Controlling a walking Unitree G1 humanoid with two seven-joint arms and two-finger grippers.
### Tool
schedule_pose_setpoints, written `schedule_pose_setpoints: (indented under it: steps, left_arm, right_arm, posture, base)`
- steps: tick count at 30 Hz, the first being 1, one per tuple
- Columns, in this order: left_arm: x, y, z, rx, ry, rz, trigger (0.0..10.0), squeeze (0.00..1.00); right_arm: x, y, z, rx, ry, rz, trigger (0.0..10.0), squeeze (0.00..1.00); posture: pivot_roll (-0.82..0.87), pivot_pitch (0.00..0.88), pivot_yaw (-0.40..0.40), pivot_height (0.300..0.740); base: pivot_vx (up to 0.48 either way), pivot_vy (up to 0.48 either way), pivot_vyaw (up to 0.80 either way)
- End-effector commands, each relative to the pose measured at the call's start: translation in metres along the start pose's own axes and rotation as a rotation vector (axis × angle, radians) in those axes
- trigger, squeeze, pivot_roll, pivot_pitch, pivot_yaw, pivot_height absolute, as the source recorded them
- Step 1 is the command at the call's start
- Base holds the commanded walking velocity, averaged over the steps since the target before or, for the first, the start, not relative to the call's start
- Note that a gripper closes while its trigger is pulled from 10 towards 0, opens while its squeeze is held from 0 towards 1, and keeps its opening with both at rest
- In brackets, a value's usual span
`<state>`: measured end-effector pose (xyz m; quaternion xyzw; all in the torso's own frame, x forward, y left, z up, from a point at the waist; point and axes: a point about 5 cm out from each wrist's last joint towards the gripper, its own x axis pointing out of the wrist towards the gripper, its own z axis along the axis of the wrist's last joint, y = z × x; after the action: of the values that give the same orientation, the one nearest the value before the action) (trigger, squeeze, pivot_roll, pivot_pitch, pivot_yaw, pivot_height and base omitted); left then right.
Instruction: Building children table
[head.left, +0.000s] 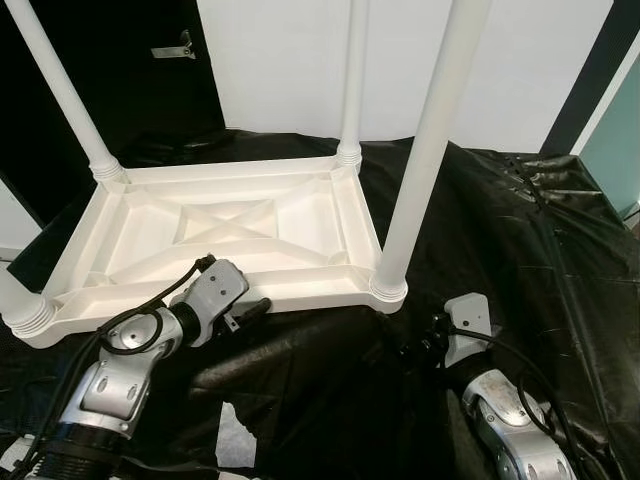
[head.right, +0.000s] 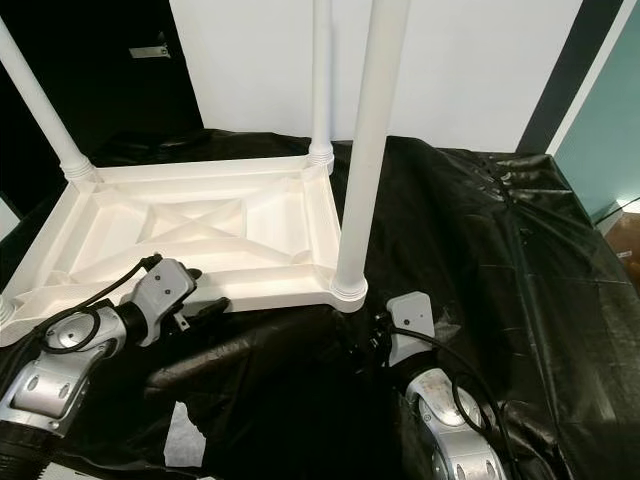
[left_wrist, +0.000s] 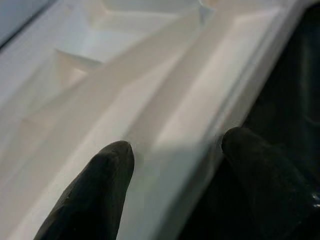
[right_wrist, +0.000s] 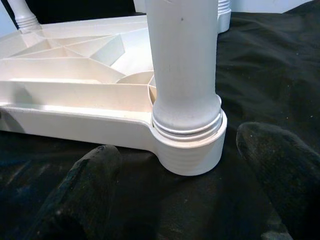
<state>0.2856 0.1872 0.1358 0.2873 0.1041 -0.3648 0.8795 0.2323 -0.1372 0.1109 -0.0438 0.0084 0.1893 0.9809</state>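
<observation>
A white plastic children's table lies upside down on black cloth, with its legs pointing up. The near right leg stands in its corner socket. My left gripper is at the table's near rim. It is open, with one finger over the inner side and the other outside the rim. My right gripper is low on the cloth just in front of the near right socket. It is open, with its fingers spread wider than the socket and not touching it.
Black cloth covers the work table, wrinkled on the right. A white wall and a black door stand behind the table. A teal panel is at the far right. A white patch shows through the cloth near my left arm.
</observation>
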Motion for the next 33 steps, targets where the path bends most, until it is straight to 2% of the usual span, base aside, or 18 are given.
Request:
schedule_pose_setpoints:
  steps: [1, 6, 11, 12, 13, 14, 15, 20, 21, 24, 26, 27, 29, 30, 31, 32, 33]
  left_arm:
    - [-0.005, 0.008, -0.016, 0.029, 0.084, -0.044, 10.0, 0.0]
    - [-0.01, 0.015, -0.029, 0.062, 0.164, -0.095, 10.0, 0.0]
    - [-0.007, 0.023, -0.035, 0.076, 0.201, -0.065, 10.0, 0.0]
    - [-0.004, 0.025, -0.035, 0.076, 0.203, -0.059, 5.5, 0.0]
    - [-0.002, 0.026, -0.034, 0.075, 0.204, -0.058, 5.5, 0.0]
    - [0.0, 0.027, -0.032, 0.075, 0.191, -0.056, 0.4, 0.0]
    - [0.003, 0.028, -0.028, 0.07, 0.175, -0.059, 0.0, 0.0]
    - [0.007, 0.028, -0.02, 0.071, 0.128, -0.066, 0.0, 0.0]
    - [0.012, 0.026, -0.013, 0.062, 0.09, -0.084, 0.0, 0.0]
    - [0.012, 0.026, -0.013, 0.062, 0.09, -0.084, 0.0, 0.0]
    - [0.015, 0.023, -0.007, 0.06, 0.058, -0.109, 0.0, 0.0]
    - [0.021, 0.014, 0.002, 0.069, 0.015, -0.16, 0.0, 0.0]
    - [0.021, 0.014, 0.002, 0.069, 0.015, -0.16, 0.0, 0.0]
    - [0.026, 0.007, 0.009, 0.076, -0.018, -0.197, 0.0, 0.0]
    - [0.026, 0.007, 0.009, 0.076, -0.018, -0.197, 0.0, 0.0]
    - [0.034, -0.005, 0.018, 0.079, -0.065, -0.239, 1.6, 0.0]
    - [0.04, -0.017, 0.027, 0.08, -0.109, -0.273, 9.8, 0.0]
  right_arm:
    - [0.0, 0.003, -0.001, -0.003, 0.01, 0.032, 10.0, 0.0]
    - [0.003, 0.003, 0.0, -0.015, 0.006, 0.052, 10.0, 0.0]
    - [0.006, 0.004, 0.001, -0.022, 0.002, 0.063, 10.0, 0.0]
    - [0.007, 0.005, 0.001, -0.026, -0.001, 0.066, 10.0, 0.0]
    - [0.007, 0.005, 0.002, -0.028, -0.002, 0.069, 10.0, 0.0]
    - [0.008, 0.005, 0.002, -0.03, -0.004, 0.069, 10.0, 0.0]
    - [0.009, 0.005, 0.002, -0.032, -0.006, 0.068, 10.0, 0.0]
    - [0.01, 0.005, 0.003, -0.035, -0.008, 0.066, 10.0, 0.0]
    - [0.01, 0.005, 0.003, -0.036, -0.01, 0.065, 10.0, 0.0]
    - [0.01, 0.005, 0.003, -0.036, -0.01, 0.065, 10.0, 0.0]
    - [0.012, 0.005, 0.003, -0.037, -0.012, 0.064, 10.0, 0.0]
    - [0.014, 0.007, 0.003, -0.041, -0.018, 0.071, 10.0, 0.0]
    - [0.014, 0.007, 0.003, -0.041, -0.018, 0.071, 10.0, 0.0]
    - [0.016, 0.008, 0.004, -0.045, -0.022, 0.077, 10.0, 0.0]
    - [0.016, 0.008, 0.004, -0.045, -0.022, 0.077, 10.0, 0.0]
    - [0.02, 0.01, 0.004, -0.05, -0.026, 0.083, 10.0, 0.0]
    - [0.022, 0.011, 0.005, -0.052, -0.031, 0.088, 10.0, 0.0]
  posture:
    - [-0.03, 0.0, -0.011, 0.74]
    - [-0.04, 0.0, -0.008, 0.74]
    - [-0.04, 0.0, -0.001, 0.74]
    - [-0.05, 0.0, -0.001, 0.74]
    - [-0.05, 0.0, 0.001, 0.74]
    - [-0.05, 0.0, 0.007, 0.74]
    - [-0.06, 0.0, 0.009, 0.74]
    - [-0.06, 0.0, 0.013, 0.74]
    - [-0.06, 0.0, 0.017, 0.74]
    - [-0.06, 0.0, 0.017, 0.74]
    - [-0.06, 0.0, 0.018, 0.74]
    - [-0.06, 0.0, 0.024, 0.74]
    - [-0.06, 0.0, 0.024, 0.74]
    - [-0.06, 0.0, 0.025, 0.74]
    - [-0.06, 0.0, 0.025, 0.74]
    - [-0.06, 0.0, 0.026, 0.74]
    - [-0.07, 0.0, 0.027, 0.74]
  base:
    - [0.0, 0.0, 0.0]
    - [0.0, 0.0, 0.0]
    - [0.0, 0.0, 0.0]
    - [0.0, 0.0, 0.0]
    - [0.0, 0.0, 0.0]
    - [0.0, 0.0, 0.0]
    - [0.0, 0.0, 0.0]
    - [0.0, 0.0, 0.0]
    - [0.0, 0.0, 0.0]
    - [0.0, 0.0, 0.0]
    - [0.0, 0.0, 0.0]
    - [0.0, 0.0, 0.0]
    - [0.0, 0.0, 0.0]
    - [0.0, 0.0, 0.0]
    - [0.0, 0.0, 0.0]
    - [0.0, 0.0, 0.0]
    - [0.0, 0.0, 0.0]
